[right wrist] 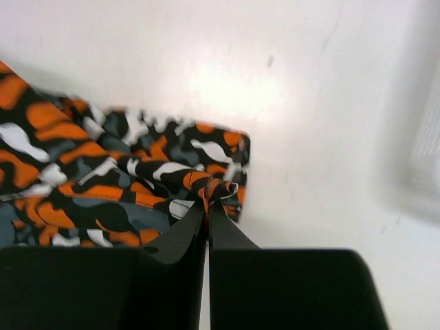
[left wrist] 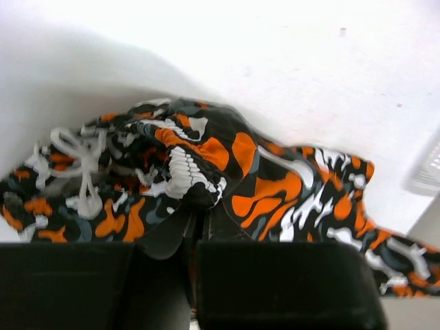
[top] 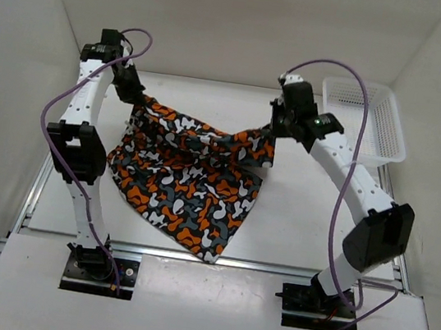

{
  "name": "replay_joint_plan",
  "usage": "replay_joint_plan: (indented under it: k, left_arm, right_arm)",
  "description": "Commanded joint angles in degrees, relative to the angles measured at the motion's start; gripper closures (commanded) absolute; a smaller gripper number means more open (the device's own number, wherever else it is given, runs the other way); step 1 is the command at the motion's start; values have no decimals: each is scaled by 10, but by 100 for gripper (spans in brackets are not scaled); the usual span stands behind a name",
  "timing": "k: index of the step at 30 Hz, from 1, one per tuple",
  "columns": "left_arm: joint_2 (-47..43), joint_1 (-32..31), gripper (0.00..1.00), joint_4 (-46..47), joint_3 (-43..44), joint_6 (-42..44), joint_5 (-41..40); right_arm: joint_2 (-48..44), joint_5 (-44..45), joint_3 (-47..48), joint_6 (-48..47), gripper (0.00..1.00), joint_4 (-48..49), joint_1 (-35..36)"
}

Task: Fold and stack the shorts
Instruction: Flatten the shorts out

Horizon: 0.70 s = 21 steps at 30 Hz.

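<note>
Top view: we have the shorts (top: 185, 180) slung between both arms over the table (top: 302, 227). The far edge is lifted at two corners and the rest drapes down to a point toward the near edge, where it looks to rest on the surface. The left gripper (top: 134, 101) has the far-left corner and the right gripper (top: 275, 133) the far-right one. The white mesh basket (top: 378, 135) sits far right, apart from the cloth. The sag between the two holds tells us this is light, limp fabric with no stiffness of its own, so it will fold wherever it's unsupported. Left wrist view: the fingers are clamped on a bunched wad of what looks like waistband, with gathered ridges just past the tips. The white drawstring (left wrist: 79, 165) lies loose to the left, a tangled cord likely to snag or trail out of a fold. Right wrist view: the fingers are pressed nearly together on a thin tuck at a corner of the cloth's edge. We judge this the weaker hold, and it could slip under tension. The surface looks matte and smooth, but we can't tell whether it's knit or woven; the blotches are orange, white, grey and black. Best holds in our view are the seamed edges, waistband and hems, where the layers are thick. Mid-panel pinches would just pucker.
</note>
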Motion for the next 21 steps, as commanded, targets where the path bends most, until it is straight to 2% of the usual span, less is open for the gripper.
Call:
replay_joint_plan:
  k: [1,3,4,5,7,8,10,11,12,14,15,16,19,21]
  left_arm:
    - [45,-14,90,-20,108,-13,23]
    - [67,-14,89,-20,134,-13,41]
    - [86,-14,62,-20,141,-13,48]
    - [96,-14,42,-20,150,-13,56]
    - [115,-14,14,-15,160,-13,56]
    - [131,-14,2,-15,166,-18,63]
    - [131,-14,0,3,157,-18,64]
    - [131,-14,5,14,140,-24,64]
    - [131,-14,35,36,131,-30,64]
    - [137,-14,73,41,131,-30,43]
    - [137,-14,85,41,138,-30,26]
    - [145,-14,90,33,138,-30,19]
    - [139,-9,90,33,128,-25,-20]
    - [122,-4,90,33,78,-17,-40]
  right_arm:
    - [68,-53,97,-39,100,17,-41]
    - [108,-68,158,-39,100,9,-60]
    - [120,-68,173,-44,100,9,-60]
    - [131,-74,198,-44,100,4,-65]
    - [162,-75,219,-51,100,4,-65]
    - [173,-75,240,-51,100,-3,-71]
    - [194,-87,256,-51,100,-9,-76]
    - [194,-87,261,-51,100,-9,-81]
    - [202,-93,268,-51,100,-9,-81]
    - [209,-93,274,-51,100,-9,-87]
    - [215,-93,280,-51,100,-9,-87]
    - [222,-93,280,-51,100,-15,-94]
    - [236,-105,298,-51,100,-22,-101]
    - [244,-105,315,-51,100,-28,-107]
